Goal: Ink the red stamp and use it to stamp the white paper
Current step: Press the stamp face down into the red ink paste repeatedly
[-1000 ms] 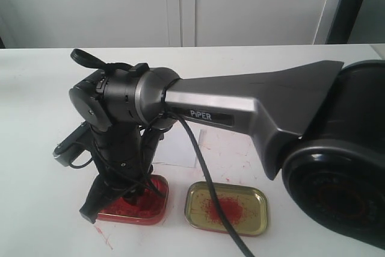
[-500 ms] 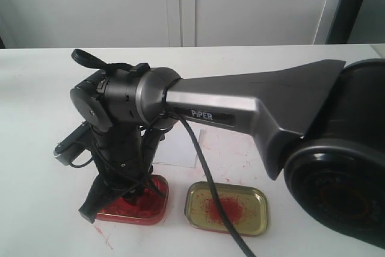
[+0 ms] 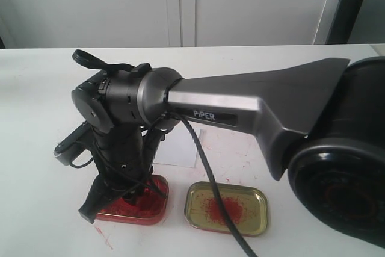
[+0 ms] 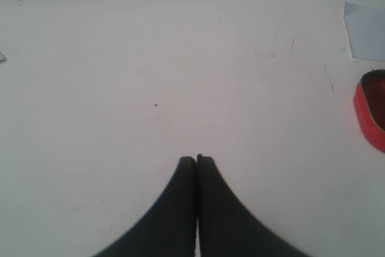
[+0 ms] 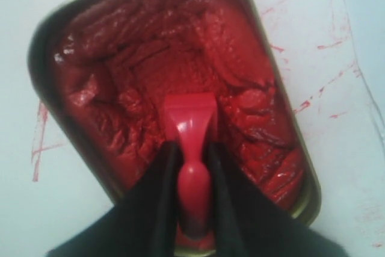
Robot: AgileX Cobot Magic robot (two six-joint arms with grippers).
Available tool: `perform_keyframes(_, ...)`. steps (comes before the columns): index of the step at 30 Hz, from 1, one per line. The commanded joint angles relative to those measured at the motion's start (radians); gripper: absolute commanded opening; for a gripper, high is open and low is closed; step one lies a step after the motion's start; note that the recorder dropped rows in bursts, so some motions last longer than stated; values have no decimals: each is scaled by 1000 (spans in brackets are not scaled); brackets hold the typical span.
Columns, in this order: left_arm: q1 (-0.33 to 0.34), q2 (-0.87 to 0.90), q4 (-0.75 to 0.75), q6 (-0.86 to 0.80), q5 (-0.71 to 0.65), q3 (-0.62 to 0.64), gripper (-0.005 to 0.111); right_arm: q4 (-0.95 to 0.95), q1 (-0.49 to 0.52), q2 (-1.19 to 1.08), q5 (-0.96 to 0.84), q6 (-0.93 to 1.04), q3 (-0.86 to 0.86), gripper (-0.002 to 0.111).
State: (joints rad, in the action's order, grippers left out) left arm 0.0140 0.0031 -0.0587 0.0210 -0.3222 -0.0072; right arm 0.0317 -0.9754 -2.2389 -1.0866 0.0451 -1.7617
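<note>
The red stamp stands with its square block pressed into the lumpy red paste of the red tin. My right gripper is shut on the stamp's knob handle. In the exterior view this gripper points down into the red tin, and the stamp is hidden behind the fingers. The white paper lies just behind the tins, partly covered by the arm. My left gripper is shut and empty over bare tabletop, with the paper and red tin off to one side.
A gold tin with a red smear sits right of the red tin. The right arm's long grey link spans the table from the right. Red ink specks mark the white tabletop around the tins.
</note>
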Motion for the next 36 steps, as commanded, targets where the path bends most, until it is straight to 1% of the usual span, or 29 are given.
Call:
perform_keyframes(1,4,-3,-11,0,-1,7,0,-87,-3,0,35,-6,17,0)
perform_keyframes(36,4,-3,-11,0,-1,7,0,-127,-3,47,27,-7,19,0)
